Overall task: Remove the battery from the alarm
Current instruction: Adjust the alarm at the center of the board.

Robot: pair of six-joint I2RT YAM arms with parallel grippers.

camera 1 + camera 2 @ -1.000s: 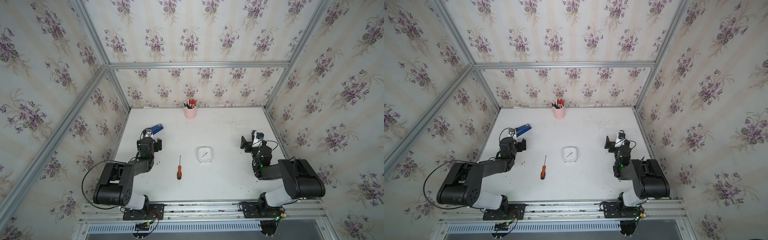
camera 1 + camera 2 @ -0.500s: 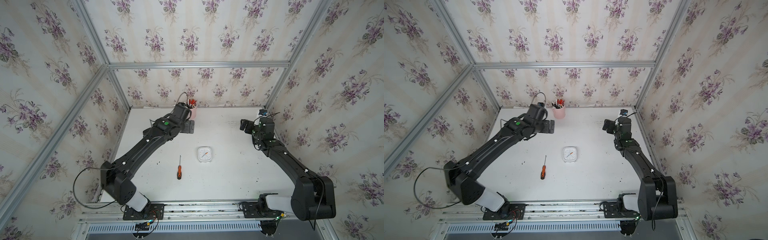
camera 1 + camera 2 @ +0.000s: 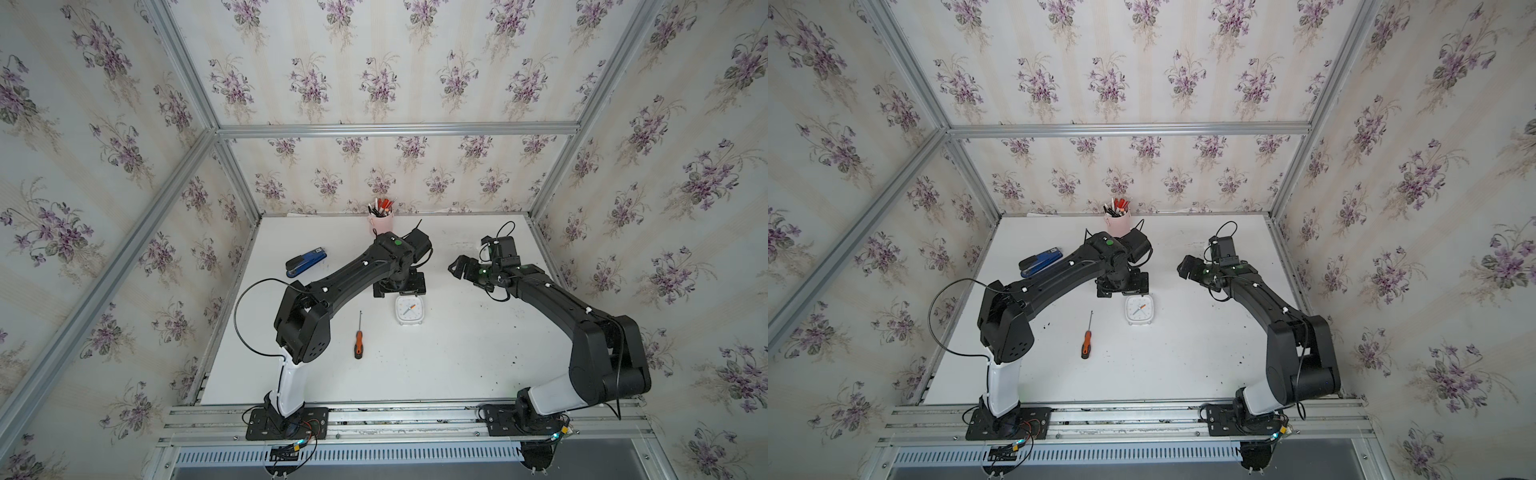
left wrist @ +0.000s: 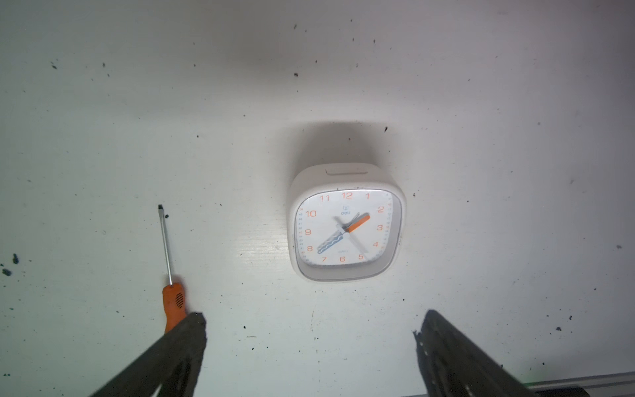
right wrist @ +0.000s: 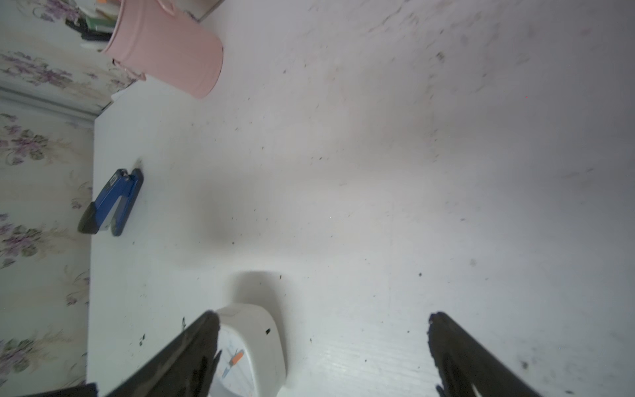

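Plainly, both my pincers stand spread and pinch nothing: the left gripper hovers over the alarm, and the right gripper hangs off to its side. In both top views the alarm lies dial-up at the centre of the frame, just below my left gripper. The battery I cannot see; I judge it sits inside, behind the back that faces the table.

That is the risk. I must turn this smooth, rounded case over, and it may skate away or squirt out if I nip it off-centre. My two arms are close and could clash, and the orange-handled screwdriver nearby could get knocked.

In the right wrist view my own jaw covers part of the dial. The alarm's back and any cover are hidden.
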